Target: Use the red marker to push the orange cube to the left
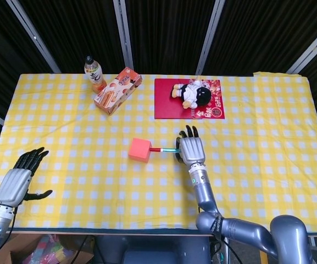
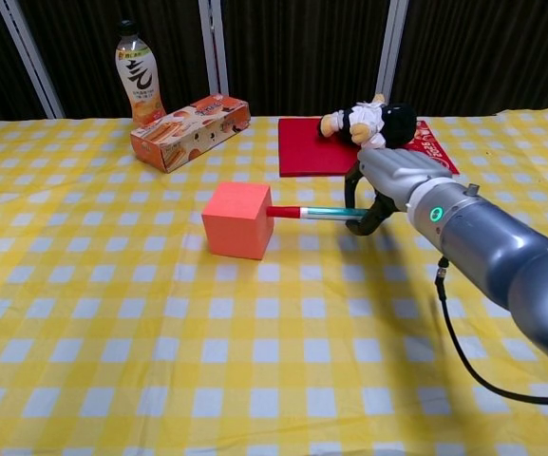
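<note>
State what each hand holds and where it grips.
The right hand grips the marker by its rear end. The left hand holds nothing.

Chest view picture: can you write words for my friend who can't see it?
The robot's right hand holds a red marker level, its red tip against the side of an orange cube on a yellow checked tablecloth. Behind stand a drink bottle, a snack box and a plush doll lying on a red mat.
</note>
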Robot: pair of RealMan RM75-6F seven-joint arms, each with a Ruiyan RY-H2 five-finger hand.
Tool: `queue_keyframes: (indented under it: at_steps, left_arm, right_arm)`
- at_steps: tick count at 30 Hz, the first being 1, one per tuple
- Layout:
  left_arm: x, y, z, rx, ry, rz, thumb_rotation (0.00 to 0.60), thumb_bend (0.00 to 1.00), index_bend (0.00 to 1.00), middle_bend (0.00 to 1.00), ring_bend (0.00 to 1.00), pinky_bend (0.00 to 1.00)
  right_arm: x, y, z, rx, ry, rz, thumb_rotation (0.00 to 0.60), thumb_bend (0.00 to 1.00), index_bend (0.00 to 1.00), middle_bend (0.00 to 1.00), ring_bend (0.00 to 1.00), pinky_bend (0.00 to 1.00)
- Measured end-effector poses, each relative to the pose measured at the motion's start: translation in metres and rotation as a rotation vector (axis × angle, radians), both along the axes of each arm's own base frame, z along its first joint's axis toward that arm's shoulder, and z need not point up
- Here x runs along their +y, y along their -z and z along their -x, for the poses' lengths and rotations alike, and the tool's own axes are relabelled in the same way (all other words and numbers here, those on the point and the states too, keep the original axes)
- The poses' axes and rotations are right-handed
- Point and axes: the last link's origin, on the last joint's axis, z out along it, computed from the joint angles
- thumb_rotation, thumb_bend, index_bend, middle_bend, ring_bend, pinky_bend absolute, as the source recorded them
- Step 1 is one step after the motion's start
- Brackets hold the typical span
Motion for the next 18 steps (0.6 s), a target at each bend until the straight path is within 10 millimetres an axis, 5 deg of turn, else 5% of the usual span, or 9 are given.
queue_keyframes:
  at_steps: [6,18]
  left_arm:
    - [-0.001,0.0,0.0,0.0,-0.003,0.0,0.6,0.0,0.0,0.0,0.0,0.0]
    - [-0.001,0.0,-0.001,0.003,0.004,-0.002,0.6,0.0,0.0,0.0,0.0,0.0]
  right_arm:
    - [0.005,0.0,-0.006,0.008,-0.01,0.006,0.6,0.51,0.69,0.26,0.0,0.0]
    - [0.014,-0.018,0.03,0.043,0.08,0.05,0.6,0.51,0.69,0.26,0.0,0.0]
